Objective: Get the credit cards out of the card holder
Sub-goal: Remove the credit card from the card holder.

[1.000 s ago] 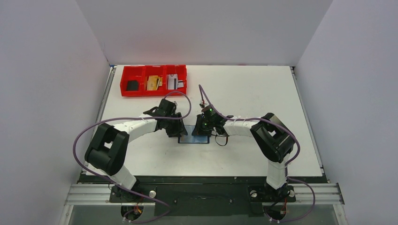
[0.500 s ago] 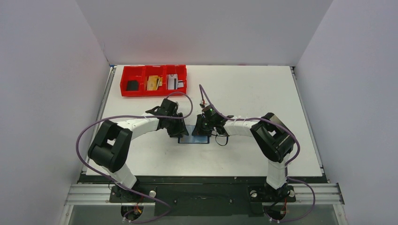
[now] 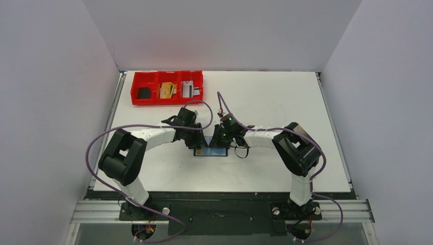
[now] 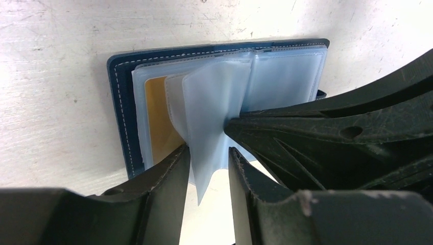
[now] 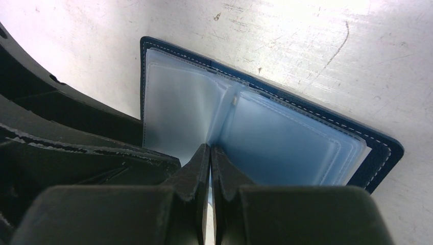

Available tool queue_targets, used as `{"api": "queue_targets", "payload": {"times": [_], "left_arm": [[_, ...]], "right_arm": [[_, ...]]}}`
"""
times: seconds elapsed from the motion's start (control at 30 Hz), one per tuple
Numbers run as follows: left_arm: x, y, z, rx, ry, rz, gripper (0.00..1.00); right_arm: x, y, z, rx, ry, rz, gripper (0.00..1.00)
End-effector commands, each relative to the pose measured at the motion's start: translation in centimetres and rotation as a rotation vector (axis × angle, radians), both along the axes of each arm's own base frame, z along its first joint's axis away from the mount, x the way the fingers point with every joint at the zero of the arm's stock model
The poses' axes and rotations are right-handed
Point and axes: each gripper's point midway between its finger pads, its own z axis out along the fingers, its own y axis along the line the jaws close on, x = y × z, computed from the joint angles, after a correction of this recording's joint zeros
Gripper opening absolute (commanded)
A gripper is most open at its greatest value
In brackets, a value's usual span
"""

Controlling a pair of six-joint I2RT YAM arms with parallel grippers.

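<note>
Card holder [image 3: 211, 151] lies open at mid-worktop [image 3: 286, 102], between both arms. Left wrist view alone shows a tan-gold card [image 4: 158, 120] in its left pocket, and left jaws apart, straddling an upright clear sleeve [image 4: 217, 97]. Right wrist view: right jaws closed at the sleeve fold.

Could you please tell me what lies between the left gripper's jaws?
In the left wrist view, a translucent sleeve of the open card holder stands between the jaws of the left gripper.
</note>
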Motion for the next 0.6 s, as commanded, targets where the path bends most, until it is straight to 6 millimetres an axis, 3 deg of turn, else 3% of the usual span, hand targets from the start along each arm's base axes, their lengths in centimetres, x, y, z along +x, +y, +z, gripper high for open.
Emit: {"api": "queue_targets", "payload": {"times": [0.0,0.2,0.33,0.43,0.57], "left_arm": [[0.9,-1.0,-0.2,-0.024,-0.020,-0.007,0.29],[1.2,-1.4,-0.5,-0.040,-0.009,0.010,0.19],[1.2,-1.2,-0.6,-0.035,-0.004,0.027,0.02],[1.2,-0.5,-0.9,0.001,0.004,0.061,0.00],[1.1,0.3,-1.2,0.037,0.008,0.093,0.00]], "right_arm": [[-3.7,-3.8,-6.0,-0.197,0.142,0.007,0.00],[-3.4,-3.5,-5.4,-0.170,0.137,0.005,0.00],[-2.9,-3.2,-4.7,-0.147,0.127,0.001,0.00],[-2.2,-3.0,-3.8,-0.130,0.113,-0.007,0.00],[-1.3,-2.7,-1.5,-0.117,0.075,-0.015,0.20]]}}
